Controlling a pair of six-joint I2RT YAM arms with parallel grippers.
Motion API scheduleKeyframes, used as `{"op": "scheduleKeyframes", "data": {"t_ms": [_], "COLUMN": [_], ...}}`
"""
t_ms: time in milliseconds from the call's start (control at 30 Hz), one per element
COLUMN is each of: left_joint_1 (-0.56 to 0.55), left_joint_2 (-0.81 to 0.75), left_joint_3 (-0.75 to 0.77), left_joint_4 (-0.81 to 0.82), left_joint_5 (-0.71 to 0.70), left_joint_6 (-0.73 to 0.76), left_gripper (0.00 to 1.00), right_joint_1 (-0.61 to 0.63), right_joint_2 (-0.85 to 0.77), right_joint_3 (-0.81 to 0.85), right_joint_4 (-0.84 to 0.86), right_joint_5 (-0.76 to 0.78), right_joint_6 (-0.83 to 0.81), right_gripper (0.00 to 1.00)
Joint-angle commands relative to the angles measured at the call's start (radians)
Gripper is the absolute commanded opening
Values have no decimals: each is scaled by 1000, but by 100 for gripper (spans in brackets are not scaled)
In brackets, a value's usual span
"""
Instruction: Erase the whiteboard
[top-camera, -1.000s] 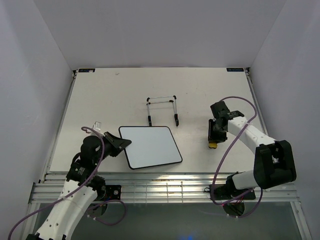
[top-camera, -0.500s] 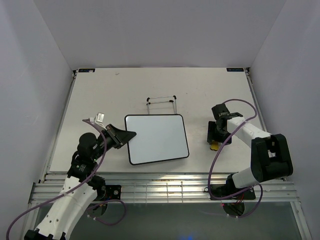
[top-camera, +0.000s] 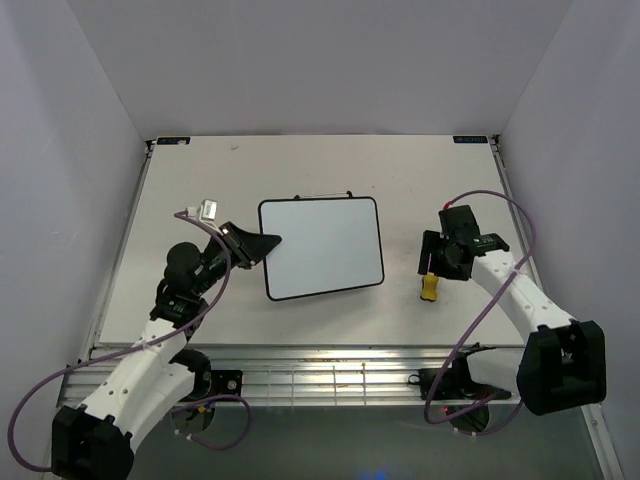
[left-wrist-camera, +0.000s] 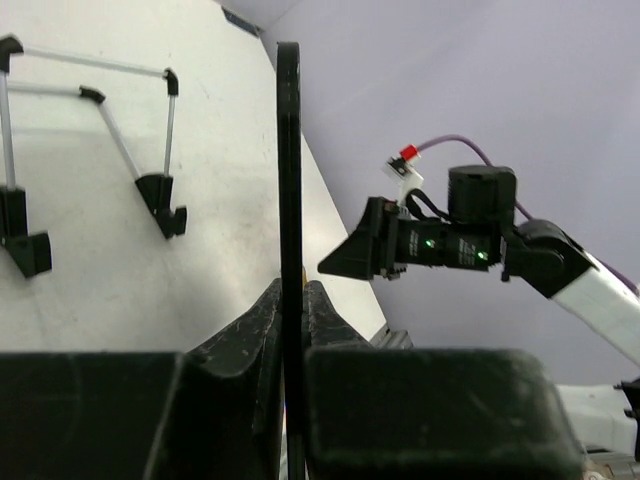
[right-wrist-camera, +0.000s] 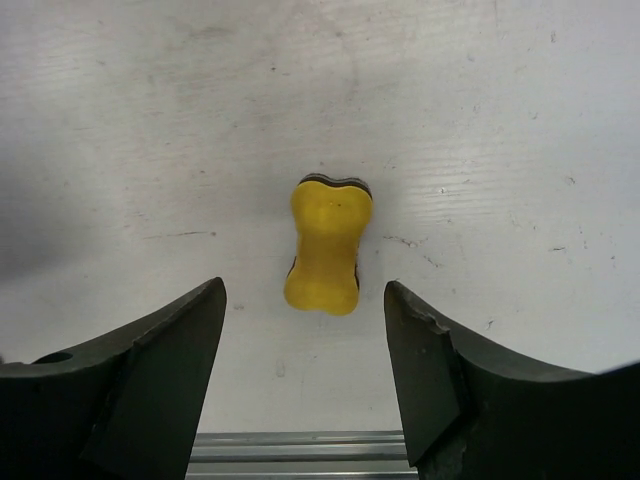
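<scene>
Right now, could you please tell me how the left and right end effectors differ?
The left end effector is shut on the rim of the small white rectangular whiteboard; the right end effector is open and holds nothing. The left touches its board; the right hovers over the small yellow eraser block on the table, apart from it. Both are black.

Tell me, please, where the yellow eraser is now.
The yellow eraser lies on the right half of the table in the top view, right of the whiteboard, loose below the right arm's open fingers.
</scene>
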Motion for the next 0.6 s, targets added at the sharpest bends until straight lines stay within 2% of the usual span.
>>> {"op": "scheduleKeyframes", "data": {"t_ms": [0, 100, 167, 200, 267, 300, 400, 467, 567], "left_joint_1": [6, 8, 12, 17, 38, 49, 98, 141, 185], "left_joint_2": [65, 177, 270, 304, 413, 451, 620, 747, 865], "left_joint_3": [60, 74, 83, 86, 97, 117, 184, 221, 307], "left_joint_4": [309, 456, 536, 628, 730, 826, 1003, 1146, 1270], "left_joint_5": [-31, -42, -49, -48, -8, 19, 145, 246, 323], "left_joint_6": [-1, 32, 54, 69, 82, 83, 57, -4, -119], "left_gripper": [0, 0, 0, 0, 0, 0, 0, 0, 0], "right_joint_1": [-5, -7, -5, -5, -5, -5, -5, -5, -5], "right_joint_2": [-90, -189, -265, -289, -355, -374, -412, -421, -417], "right_joint_3": [55, 64, 61, 55, 46, 41, 36, 30, 18], "right_joint_4": [-35, -41, -35, -29, -18, -17, -27, -38, -41], "right_joint_5": [-52, -94, -179, -225, -261, -279, -279, -281, -279], "right_joint_6": [-28, -39, -54, -59, -64, -65, -76, -85, -93], "right_gripper": [71, 71, 83, 93, 100, 90, 90, 90, 90]}}
